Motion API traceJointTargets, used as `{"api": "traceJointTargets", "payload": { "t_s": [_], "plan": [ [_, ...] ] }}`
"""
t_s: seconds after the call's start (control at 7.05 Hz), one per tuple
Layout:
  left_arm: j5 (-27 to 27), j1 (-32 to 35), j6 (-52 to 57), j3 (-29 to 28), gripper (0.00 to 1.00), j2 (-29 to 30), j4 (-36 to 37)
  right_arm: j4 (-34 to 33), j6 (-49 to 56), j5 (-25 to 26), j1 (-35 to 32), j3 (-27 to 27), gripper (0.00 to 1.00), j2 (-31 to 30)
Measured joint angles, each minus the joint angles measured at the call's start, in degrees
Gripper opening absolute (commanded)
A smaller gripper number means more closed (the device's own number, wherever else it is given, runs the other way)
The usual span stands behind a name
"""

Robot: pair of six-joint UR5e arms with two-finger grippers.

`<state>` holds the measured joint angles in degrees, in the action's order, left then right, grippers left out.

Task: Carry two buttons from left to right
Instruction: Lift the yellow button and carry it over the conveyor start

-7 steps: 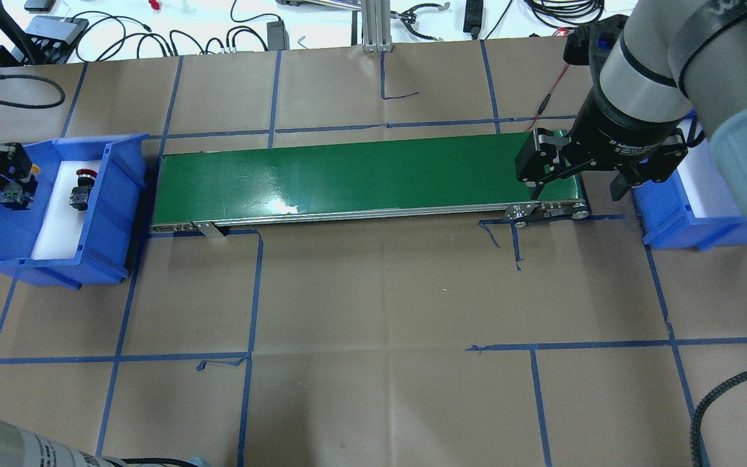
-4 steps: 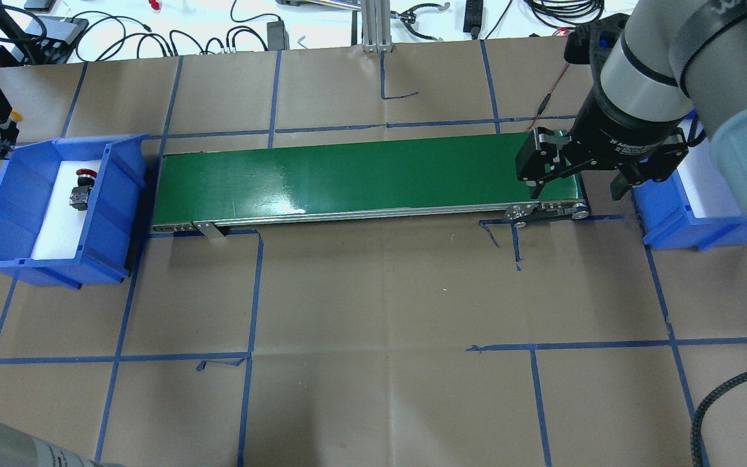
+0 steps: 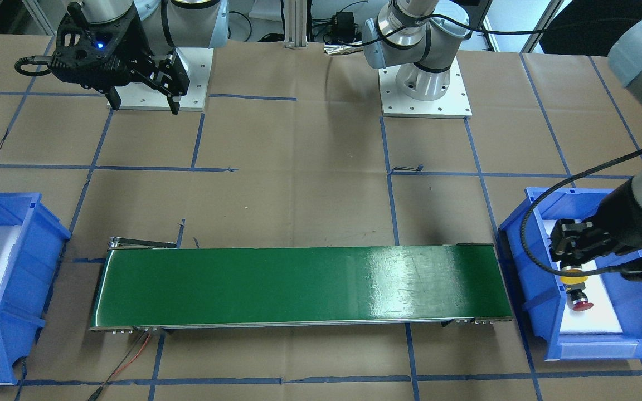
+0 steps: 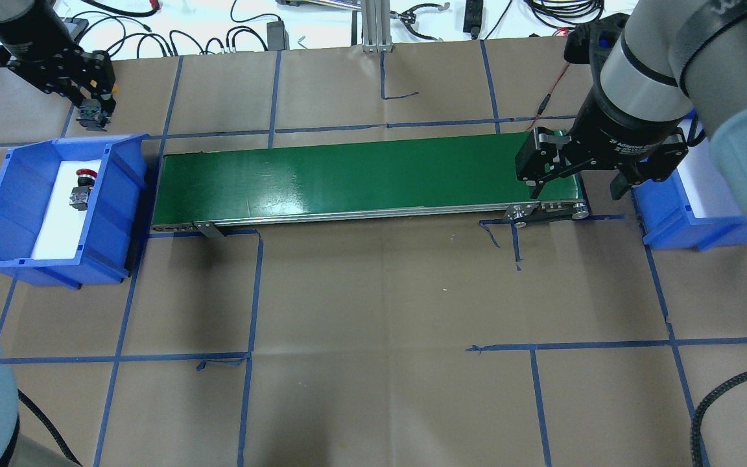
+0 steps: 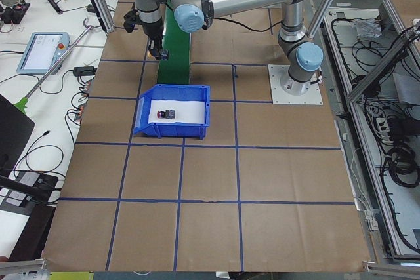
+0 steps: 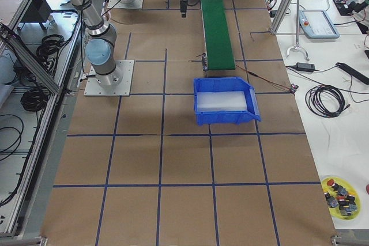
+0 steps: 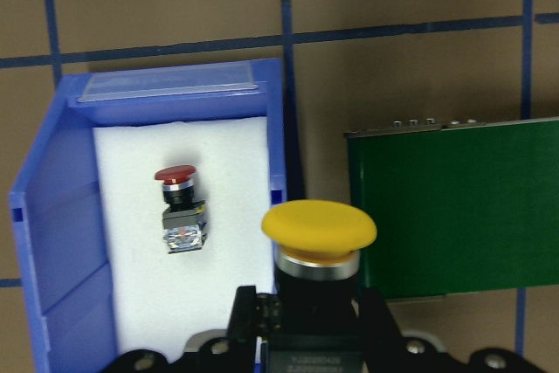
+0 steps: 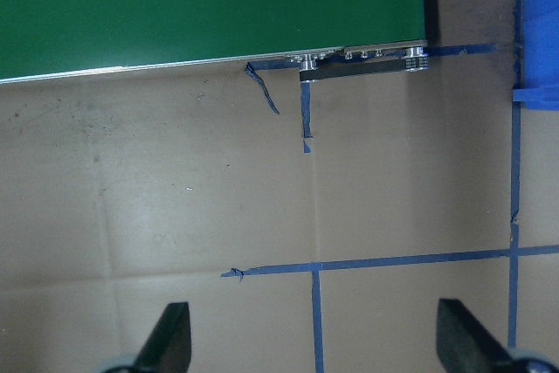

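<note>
got the yellow button [image 7: 319, 226] pinched by its body in the left gripper [image 4: 93, 110], cap out past the fingertips; hanging in the air over the left bin [image 4: 114, 188], nearer its belt-side wall per wrist cam, touching nothing else; seeing the red button [image 4: 82, 188] on its side on the white foam [image 4: 56, 220] in that bin, untouched; not yet placed anything on the conveyor belt [image 4: 360, 175]; seeing the right gripper [image 4: 574, 191] spread wide, holding nothing, hovering over bare table by the belt's right end just beside the right bin [image 4: 678, 220]; reading this as btn 1 of 2, carry leg: pick looks done, place not yet; so early in the job imo, well under halfway; next move prob calls for: shifting sideways to the belt's left end, minding bin-wall clearance on the way across; coming down low enough that the btn can't drop or roll; setting it flat on the belt, then spreading the gripper and backing off straight up; after that, presumably belt run + right-side pick into the right bin, then same again for the red one.
</note>
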<state>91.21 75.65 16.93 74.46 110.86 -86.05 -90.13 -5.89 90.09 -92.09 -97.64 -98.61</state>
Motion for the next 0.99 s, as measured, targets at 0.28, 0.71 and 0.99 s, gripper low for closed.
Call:
{"api": "traceJointTargets", "payload": {
  "t_s": [0.28,0.71,0.99],
  "plan": [
    [0.92,3.5,-5.89,5.04,0.04,2.12,5.6,-0.02,0.0,0.02,0.05,0.0,1.0,0.0],
    [1.04,5.51,-11.2,11.42,0.04,4.0,11.62,-0.05,0.0,0.05,0.09,0.0,1.0,0.0],
    [1.05,6.17,-11.97,12.72,0.05,5.1,12.49,-0.05,0.0,0.03,0.14,0.0,1.0,0.0]
  ]
}}
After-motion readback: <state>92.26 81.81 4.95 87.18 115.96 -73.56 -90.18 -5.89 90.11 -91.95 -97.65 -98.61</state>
